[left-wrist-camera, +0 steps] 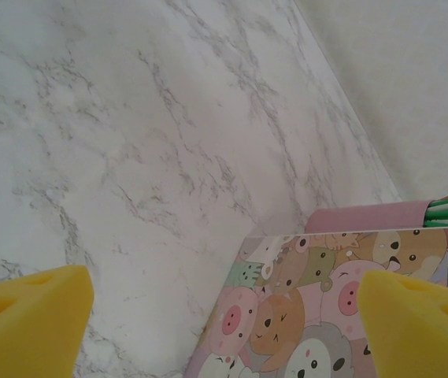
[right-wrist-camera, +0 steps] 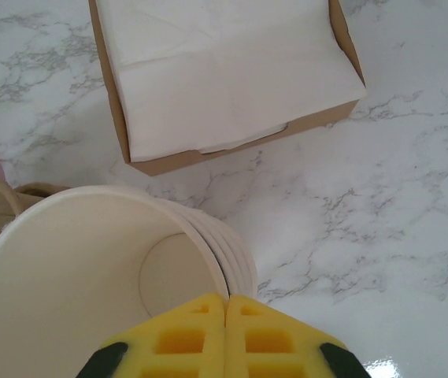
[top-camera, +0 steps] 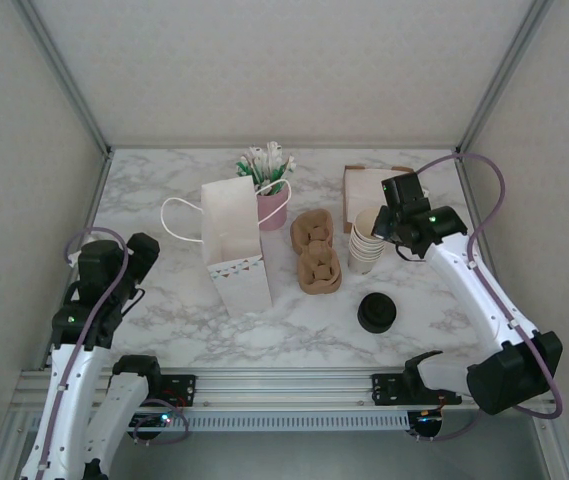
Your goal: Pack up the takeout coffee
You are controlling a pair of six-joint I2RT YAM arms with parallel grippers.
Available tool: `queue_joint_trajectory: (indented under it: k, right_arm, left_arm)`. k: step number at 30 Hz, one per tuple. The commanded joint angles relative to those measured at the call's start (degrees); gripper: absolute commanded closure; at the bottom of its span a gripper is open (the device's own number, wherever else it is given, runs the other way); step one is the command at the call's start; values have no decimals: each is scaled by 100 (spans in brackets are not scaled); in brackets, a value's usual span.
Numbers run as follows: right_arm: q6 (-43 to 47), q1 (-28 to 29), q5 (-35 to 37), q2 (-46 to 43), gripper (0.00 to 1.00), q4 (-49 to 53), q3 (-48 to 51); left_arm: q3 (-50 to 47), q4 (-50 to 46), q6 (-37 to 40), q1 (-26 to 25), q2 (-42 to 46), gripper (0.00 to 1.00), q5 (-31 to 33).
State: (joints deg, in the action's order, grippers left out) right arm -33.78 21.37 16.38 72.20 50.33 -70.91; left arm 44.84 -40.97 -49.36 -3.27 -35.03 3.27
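Top external showed a small pile of round black plastic lids, black from above. It stood upright on the white marbled surface at about 4 o'clock from its middle, clear of both tools. At 12 o'clock from it stood the stack of lidless cream paper cups, and the right tool hung over that stack's 2 o'clock edge. In the right wrist view its yellow fingers were pressed flat together with no gap, right at the rim of the top cup. Whether the thin paper wall was caught between them could not be told. The brown cardboard box of white napkins lay at 12 o'clock from the stack.

The left tool sat at 9 o'clock from the tall white paper bag with looped handles, well apart from the lids. In the left wrist view its fingers stood wide apart with nothing between them — beyond lay marbled surface and the bag's cartoon-animal side. A pair of brown moulded cup carriers lay between bag and stack. A pink pot of white flowers with green leaves stood just behind the bag at 1 o'clock.
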Motion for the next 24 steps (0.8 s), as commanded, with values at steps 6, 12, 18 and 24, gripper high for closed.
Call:
queue_joint_trajectory:
  k: [6, 12, 18, 24]
  right_arm:
    - [407, -84, 32, 150, 100, 42, -356]
    - [624, -83, -183, 97, 100, 201, -810]
    - [830, -85, -287, -9, 100, 521, -1471]
    - [1073, -84, -699, -177, 100, 1048, -2354]
  left_arm:
    - [-98, 74, -87, 37, 31, 13, -67]
    - [-98, 69, -96, 31, 39, 14, -52]
    - [-98, 42, -97, 30, 40, 12, 60]
    - [-133, 26, -125, 31, 48, 12, 141]
